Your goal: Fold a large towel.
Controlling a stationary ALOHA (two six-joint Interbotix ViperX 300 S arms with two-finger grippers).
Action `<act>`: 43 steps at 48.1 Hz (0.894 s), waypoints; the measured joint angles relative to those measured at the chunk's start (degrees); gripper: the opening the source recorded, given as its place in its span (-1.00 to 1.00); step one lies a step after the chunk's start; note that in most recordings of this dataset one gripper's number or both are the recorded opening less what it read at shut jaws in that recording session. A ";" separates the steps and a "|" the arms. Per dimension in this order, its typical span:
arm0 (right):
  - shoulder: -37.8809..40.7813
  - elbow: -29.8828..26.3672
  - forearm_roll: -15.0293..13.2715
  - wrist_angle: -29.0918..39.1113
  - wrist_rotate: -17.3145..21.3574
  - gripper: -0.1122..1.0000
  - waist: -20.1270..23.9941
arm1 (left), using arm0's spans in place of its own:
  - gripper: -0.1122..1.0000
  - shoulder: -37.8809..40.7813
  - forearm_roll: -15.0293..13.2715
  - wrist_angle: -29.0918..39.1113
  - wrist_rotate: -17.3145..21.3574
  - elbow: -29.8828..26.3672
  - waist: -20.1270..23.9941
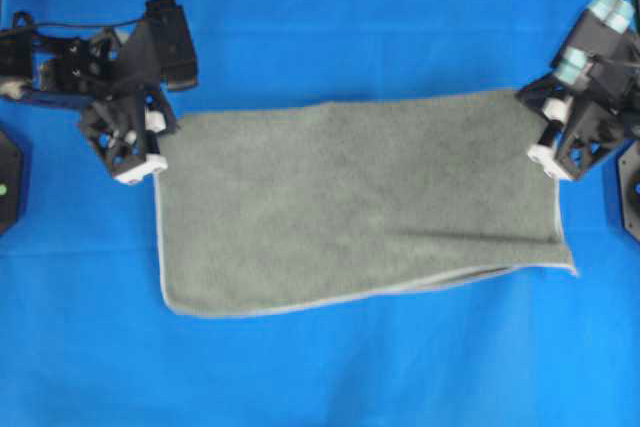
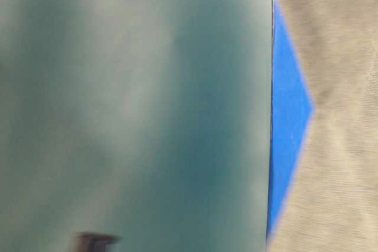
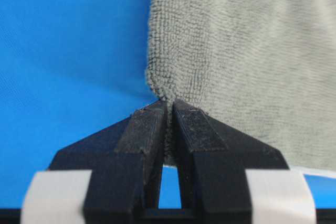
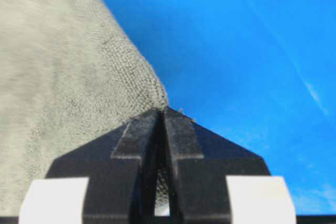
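Towel's far edge held up off blue surface (image 1: 320, 27), far corners pinched: left pincer (image 3: 169, 109) and right pincer (image 4: 163, 116) both clamped on corner tips. Your bite looks shallow, only hem edge; uneven lift likely slips one corner, fold lands skewed

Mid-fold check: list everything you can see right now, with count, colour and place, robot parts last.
towel: one, grey-green with a pale hem, spread across the middle of the blue cloth, its near right corner doubled over.
blue cloth: one, bright blue, covering the whole work surface under the towel.
left pincer: one, black with white bands, shut on the towel's far left corner.
right pincer: one, black with white bands, shut on the towel's far right corner.
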 measured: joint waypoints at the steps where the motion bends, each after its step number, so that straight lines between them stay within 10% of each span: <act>1: -1.05 -0.79 0.18 1.14 0.00 -0.78 1.14 | -0.74 -0.88 0.00 0.70 -0.26 -0.62 -0.53; 19: -5.36 -10.72 -3.87 12.22 0.18 -0.78 12.30 | -0.74 -9.14 0.00 2.72 -4.75 -6.50 -9.76; 33: -0.79 -11.25 -13.54 15.38 0.70 -0.78 -2.64 | -0.74 -4.04 0.00 -11.07 -6.33 -9.23 -23.29; 43: 2.64 -13.10 -15.82 3.34 0.70 -0.78 -17.23 | -0.74 3.78 0.18 -15.73 -5.62 -15.38 -30.15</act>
